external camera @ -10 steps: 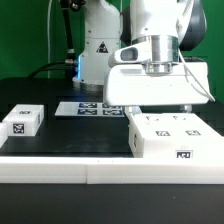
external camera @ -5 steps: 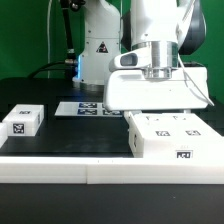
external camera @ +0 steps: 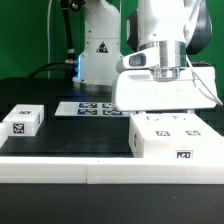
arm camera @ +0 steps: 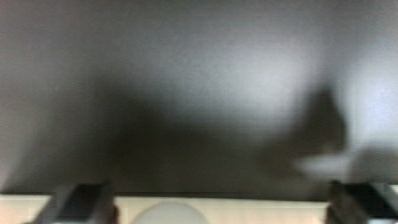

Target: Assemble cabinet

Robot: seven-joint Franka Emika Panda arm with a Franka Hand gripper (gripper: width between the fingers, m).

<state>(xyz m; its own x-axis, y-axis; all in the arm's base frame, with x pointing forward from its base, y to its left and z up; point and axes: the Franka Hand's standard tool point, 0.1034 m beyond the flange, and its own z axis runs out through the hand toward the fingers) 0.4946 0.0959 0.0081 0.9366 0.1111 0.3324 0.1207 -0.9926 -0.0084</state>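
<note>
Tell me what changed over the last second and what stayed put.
The end effector, fingers wide apart and holding nothing, slid toward the exterior view's right, so it now sits more squarely behind the cabinet. Nothing was grasped or released. The cabinet, the small white block and the marker board did not move.

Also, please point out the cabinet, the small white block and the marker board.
cabinet [external camera: 172,130]: exterior view, tagged top face.
small white block [external camera: 20,124]: exterior view, tagged face.
marker board [external camera: 88,108]: exterior view, middle.

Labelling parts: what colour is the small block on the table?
The small block is white with black-and-white marker tags, best seen in the exterior view.
</note>
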